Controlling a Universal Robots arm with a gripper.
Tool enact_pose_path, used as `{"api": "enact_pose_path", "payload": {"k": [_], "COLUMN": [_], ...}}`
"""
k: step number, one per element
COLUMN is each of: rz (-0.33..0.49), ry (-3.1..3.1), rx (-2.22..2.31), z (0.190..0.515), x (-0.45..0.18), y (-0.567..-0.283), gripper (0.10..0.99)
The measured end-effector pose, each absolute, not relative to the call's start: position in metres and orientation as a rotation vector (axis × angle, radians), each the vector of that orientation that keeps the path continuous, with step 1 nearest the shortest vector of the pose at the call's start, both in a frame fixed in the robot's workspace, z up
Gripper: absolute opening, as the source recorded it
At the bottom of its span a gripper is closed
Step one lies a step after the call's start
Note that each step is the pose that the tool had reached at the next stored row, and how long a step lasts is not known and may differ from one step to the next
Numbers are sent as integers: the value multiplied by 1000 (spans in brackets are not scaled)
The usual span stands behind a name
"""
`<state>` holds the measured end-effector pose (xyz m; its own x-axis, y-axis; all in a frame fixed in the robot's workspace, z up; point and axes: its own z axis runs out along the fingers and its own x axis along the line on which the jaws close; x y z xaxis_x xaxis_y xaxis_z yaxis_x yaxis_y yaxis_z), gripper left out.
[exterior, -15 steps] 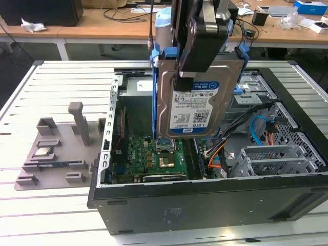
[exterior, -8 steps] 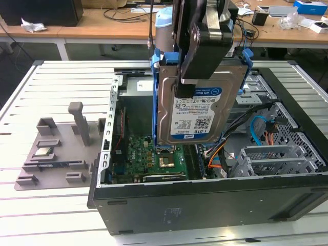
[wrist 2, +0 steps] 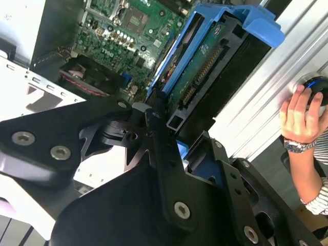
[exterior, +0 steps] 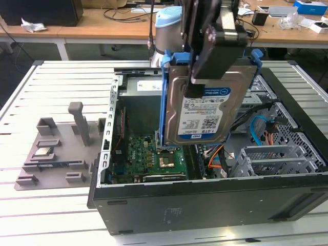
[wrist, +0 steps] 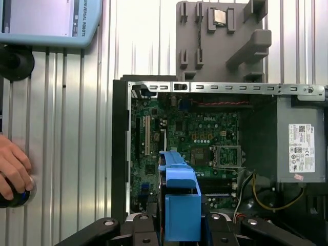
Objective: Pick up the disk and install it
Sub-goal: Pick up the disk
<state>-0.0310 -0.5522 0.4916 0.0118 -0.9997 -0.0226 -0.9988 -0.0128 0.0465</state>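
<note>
- Gripper (exterior: 197,84): black fingers pinched on the disk (exterior: 205,110), one finger lying across its labelled face.
- Disk: held upright in the air, white-and-blue label facing the exterior camera, blue rails along both side edges.
- Position: the disk hangs over the open computer case (exterior: 205,210), its lower edge above the motherboard (exterior: 148,154). The first wrist view shows its blue rail (wrist: 179,200) over the same board.
- In the second wrist view the disk's connector edge (wrist 2: 200,77) faces the camera.
- Grey drive cage (exterior: 277,159): inside the case, towards the exterior view's right.
- Grey moulded fixture (exterior: 56,148): on the slatted table (exterior: 51,215), beside the case.
- A person's hand (wrist 2: 300,115) rests on a dark round knob (wrist 2: 315,87) at the table edge.
</note>
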Motion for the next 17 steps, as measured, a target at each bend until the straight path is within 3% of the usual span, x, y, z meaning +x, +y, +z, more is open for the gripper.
{"api": "enact_pose_path", "payload": {"k": [17], "rz": [-82], "ry": [-2192], "rx": [2219], "z": [489], "x": [81], "y": [-552], "gripper": [369]}}
